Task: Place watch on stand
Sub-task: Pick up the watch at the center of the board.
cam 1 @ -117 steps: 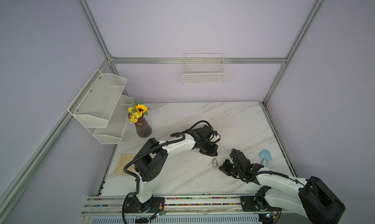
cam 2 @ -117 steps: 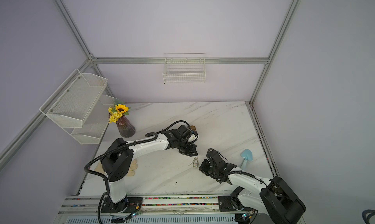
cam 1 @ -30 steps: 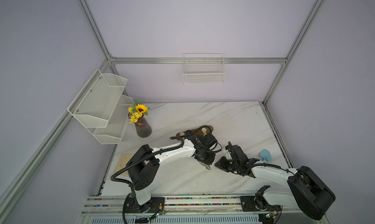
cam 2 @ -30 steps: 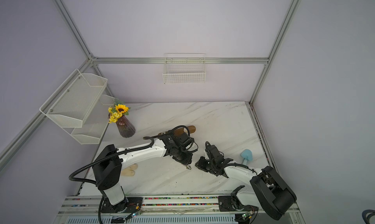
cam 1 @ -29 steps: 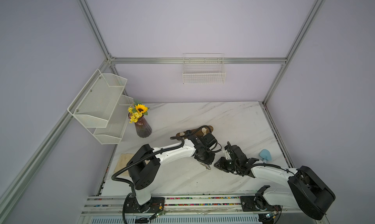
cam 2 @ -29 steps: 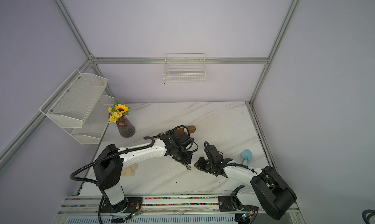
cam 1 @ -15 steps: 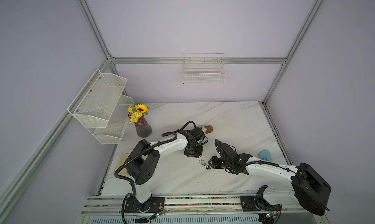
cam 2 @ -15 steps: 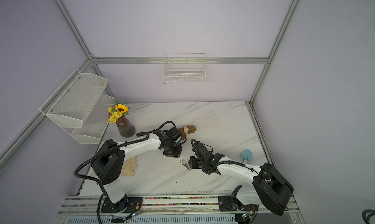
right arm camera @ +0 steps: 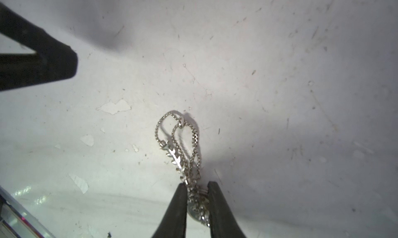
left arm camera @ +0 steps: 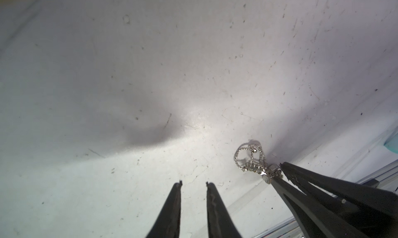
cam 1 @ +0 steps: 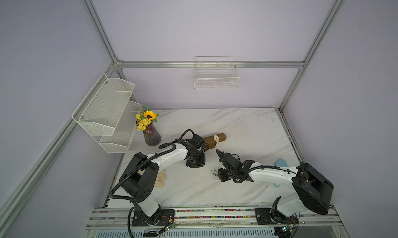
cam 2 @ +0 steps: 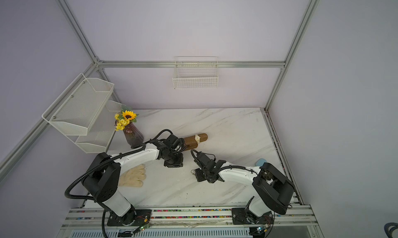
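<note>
Brown wooden bar stand already carries the pale-strapped wristwatch, so placement looks done. Right claw is slightly open around a silver chain trinket on the white marble bench; left claw slightly open, empty.

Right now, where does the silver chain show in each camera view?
Right wrist: silver chain runs out from between the right pincer tips.
Left wrist: it lies at that pincer's open tips, beside the open left pincer.
Both top views: a small glint between the arms, at the right one's tip.
Shared landmark: the right pincer, at the chain in every view.
</note>
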Available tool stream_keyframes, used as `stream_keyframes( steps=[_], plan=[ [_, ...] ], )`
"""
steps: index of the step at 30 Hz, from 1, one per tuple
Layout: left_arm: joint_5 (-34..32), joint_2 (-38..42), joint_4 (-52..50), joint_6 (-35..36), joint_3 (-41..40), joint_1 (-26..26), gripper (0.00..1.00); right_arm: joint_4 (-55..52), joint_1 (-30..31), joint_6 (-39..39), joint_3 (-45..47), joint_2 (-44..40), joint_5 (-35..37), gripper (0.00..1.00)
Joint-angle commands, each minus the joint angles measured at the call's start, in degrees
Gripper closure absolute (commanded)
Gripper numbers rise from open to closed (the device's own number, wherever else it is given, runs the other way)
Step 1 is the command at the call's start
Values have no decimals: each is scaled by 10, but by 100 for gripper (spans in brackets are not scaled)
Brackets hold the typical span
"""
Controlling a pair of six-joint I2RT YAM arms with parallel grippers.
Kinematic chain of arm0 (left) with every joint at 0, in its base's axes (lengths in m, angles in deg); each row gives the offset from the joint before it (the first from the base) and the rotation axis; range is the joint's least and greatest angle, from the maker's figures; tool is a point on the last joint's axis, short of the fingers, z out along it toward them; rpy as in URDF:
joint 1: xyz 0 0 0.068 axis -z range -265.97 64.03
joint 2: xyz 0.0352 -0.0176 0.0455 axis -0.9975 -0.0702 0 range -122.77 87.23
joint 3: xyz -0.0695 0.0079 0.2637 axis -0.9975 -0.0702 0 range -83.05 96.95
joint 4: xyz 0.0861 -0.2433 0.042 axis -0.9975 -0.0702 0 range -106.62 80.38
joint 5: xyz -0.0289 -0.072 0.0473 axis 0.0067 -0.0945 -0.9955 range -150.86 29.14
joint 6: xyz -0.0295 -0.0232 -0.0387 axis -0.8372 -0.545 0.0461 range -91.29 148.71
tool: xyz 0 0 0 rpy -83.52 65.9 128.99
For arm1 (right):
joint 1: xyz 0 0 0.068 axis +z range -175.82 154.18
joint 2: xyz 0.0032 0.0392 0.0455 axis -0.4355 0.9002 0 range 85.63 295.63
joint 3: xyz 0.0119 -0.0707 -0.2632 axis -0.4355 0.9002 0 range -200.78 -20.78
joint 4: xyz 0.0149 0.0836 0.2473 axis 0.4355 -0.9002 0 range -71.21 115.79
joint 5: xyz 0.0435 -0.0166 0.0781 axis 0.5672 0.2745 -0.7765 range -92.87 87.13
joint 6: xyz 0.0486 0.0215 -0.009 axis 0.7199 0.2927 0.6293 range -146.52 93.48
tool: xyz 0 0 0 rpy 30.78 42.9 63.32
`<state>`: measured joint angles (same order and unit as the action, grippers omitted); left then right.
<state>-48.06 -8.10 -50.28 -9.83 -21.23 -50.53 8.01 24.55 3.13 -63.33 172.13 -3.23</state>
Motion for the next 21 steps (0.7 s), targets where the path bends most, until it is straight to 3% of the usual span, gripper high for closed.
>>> stream_keyframes(
  steps=[1, 10, 15, 21],
  plan=[
    [24, 22, 21, -7, -15, -7, 77, -20, 7, -14, -10, 11, 17, 78],
    [39, 12, 34, -3, -23, -15, 77, -45, 28, -29, -44, 52, 36, 78],
    [45, 9, 38, -3, -27, -18, 78, -44, 34, -22, -43, 57, 37, 88],
    [45, 21, 41, -1, -36, -18, 78, -52, 33, -7, -52, 45, 23, 91]
  ],
)
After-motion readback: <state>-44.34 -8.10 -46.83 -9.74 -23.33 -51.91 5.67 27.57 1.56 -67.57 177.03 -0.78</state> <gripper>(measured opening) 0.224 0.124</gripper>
